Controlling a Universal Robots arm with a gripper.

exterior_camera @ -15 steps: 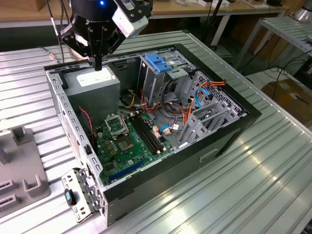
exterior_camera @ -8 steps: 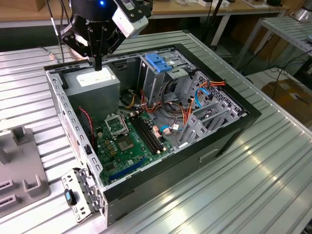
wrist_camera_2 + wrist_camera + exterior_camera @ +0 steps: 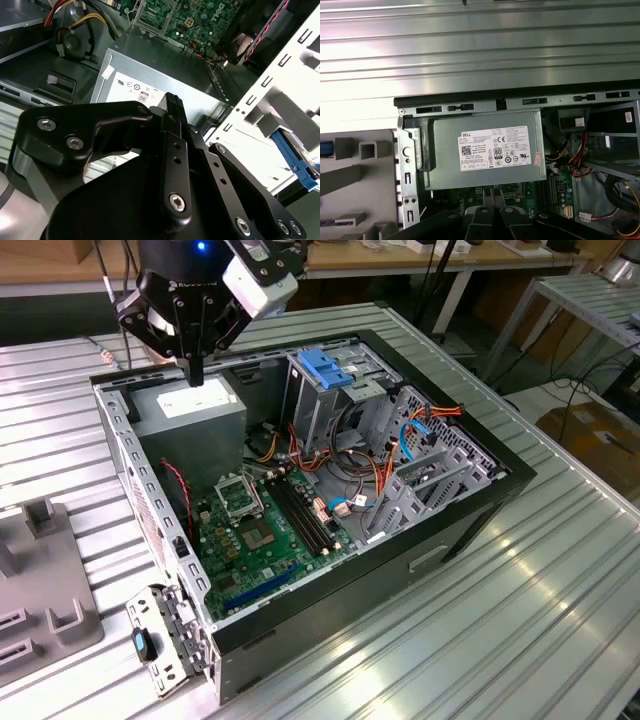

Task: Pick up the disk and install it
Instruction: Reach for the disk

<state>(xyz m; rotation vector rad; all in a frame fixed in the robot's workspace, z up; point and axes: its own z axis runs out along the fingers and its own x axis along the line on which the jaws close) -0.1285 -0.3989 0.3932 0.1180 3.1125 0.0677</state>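
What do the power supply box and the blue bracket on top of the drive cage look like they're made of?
The power supply box: likely sheet metal, judging by its flat dull-grey faces and crisp bent edges. The blue bracket: probably moulded plastic, since it is uniformly bright blue.

Look: disk [image 3: 295,162] showing one bright blue rail edge, rest hidden.
Place: lying outside the case wall, beside grey fixture blocks.

The arm [image 3: 185,285] runs off the exterior view's upper edge. In the second wrist view the end effector [image 3: 173,101] hides much of the power supply [image 3: 155,67]. In the first wrist view, the picture's edge cuts off a blue piece [image 3: 324,148] on the grey fixture [image 3: 370,172]; I cannot tell what it is.
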